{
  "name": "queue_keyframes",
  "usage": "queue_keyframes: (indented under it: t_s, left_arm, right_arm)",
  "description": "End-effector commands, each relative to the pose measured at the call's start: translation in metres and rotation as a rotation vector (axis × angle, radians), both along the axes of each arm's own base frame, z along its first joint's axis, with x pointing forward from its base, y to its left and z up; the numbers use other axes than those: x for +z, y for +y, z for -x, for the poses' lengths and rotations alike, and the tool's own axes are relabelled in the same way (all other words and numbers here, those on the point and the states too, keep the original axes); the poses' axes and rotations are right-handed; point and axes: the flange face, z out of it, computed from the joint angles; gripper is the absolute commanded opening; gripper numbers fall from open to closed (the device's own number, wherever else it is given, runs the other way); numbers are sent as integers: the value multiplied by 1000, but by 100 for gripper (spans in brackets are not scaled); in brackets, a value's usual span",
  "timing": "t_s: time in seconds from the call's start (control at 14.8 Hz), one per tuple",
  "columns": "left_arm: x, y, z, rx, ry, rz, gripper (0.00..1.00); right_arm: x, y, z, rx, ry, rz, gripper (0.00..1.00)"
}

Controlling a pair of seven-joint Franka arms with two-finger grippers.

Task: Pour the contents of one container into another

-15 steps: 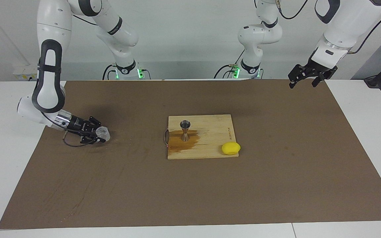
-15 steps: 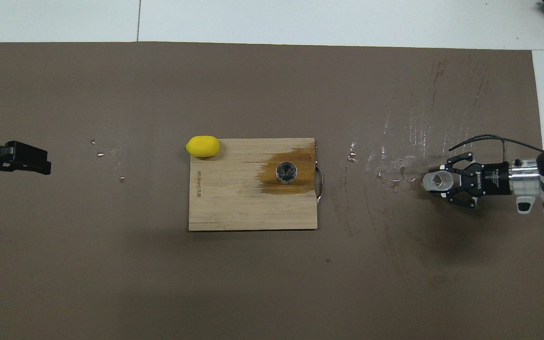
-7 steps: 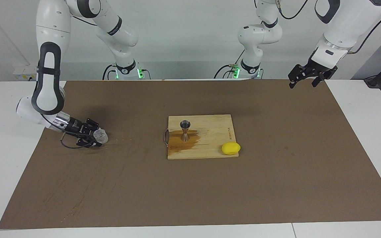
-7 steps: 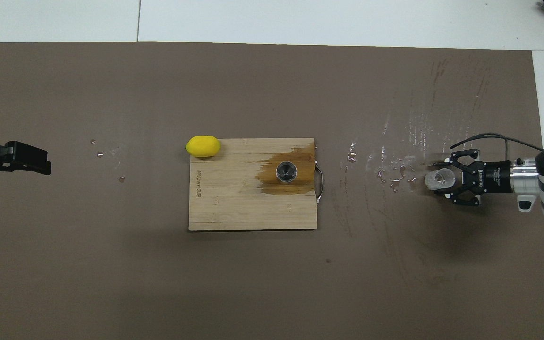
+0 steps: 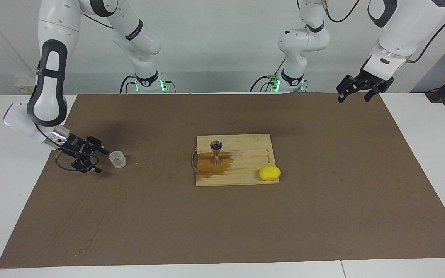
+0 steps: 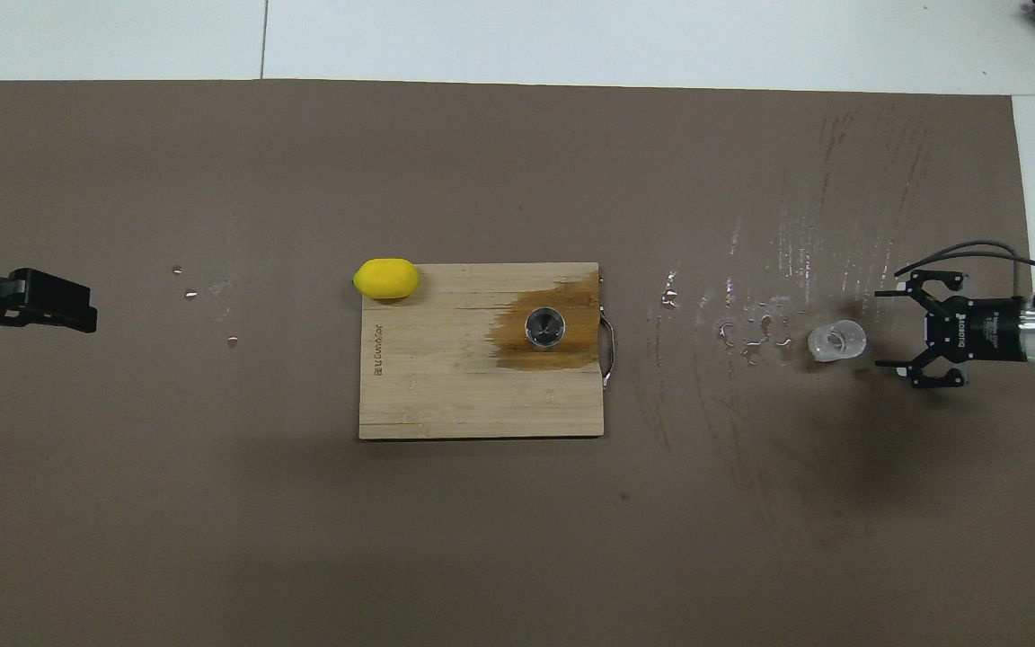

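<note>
Right pincer (image 5: 99, 159) spread, low beside clear cup (image 5: 117, 159), seemingly apart.

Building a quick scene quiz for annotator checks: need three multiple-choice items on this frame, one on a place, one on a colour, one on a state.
1. Where does the jigger stand?
A. on the cutting board
B. on the brown mat
C. in the left gripper

2. What colour is the lemon?
A. green
B. yellow
C. red

3. What state is the right gripper in?
A. shut on the clear cup
B. shut on the jigger
C. open, apart from the clear cup

Key: 1 A, it stands upright on the board's wet stain. 2 B, plainly yellow at the board's corner. 3 C, a gap shows between its fingers and the cup, which stands alone on the mat.
</note>
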Motion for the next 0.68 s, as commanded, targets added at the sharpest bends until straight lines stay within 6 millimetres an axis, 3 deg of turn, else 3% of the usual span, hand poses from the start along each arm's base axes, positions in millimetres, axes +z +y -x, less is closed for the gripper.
queue_keyframes:
  t_s: [0.0, 0.27, 0.61]
  left_arm:
    - [4, 1, 7, -3, 6, 6, 100]
    - [4, 1, 7, -5, 4, 6, 100]
    - [4, 1, 7, -5, 4, 6, 100]
  right_arm:
    - [48, 13, 2, 115, -50, 113, 100]
    - [73, 60, -7, 330, -73, 233, 100]
    - [87, 143, -13, 730, -144, 319, 100]
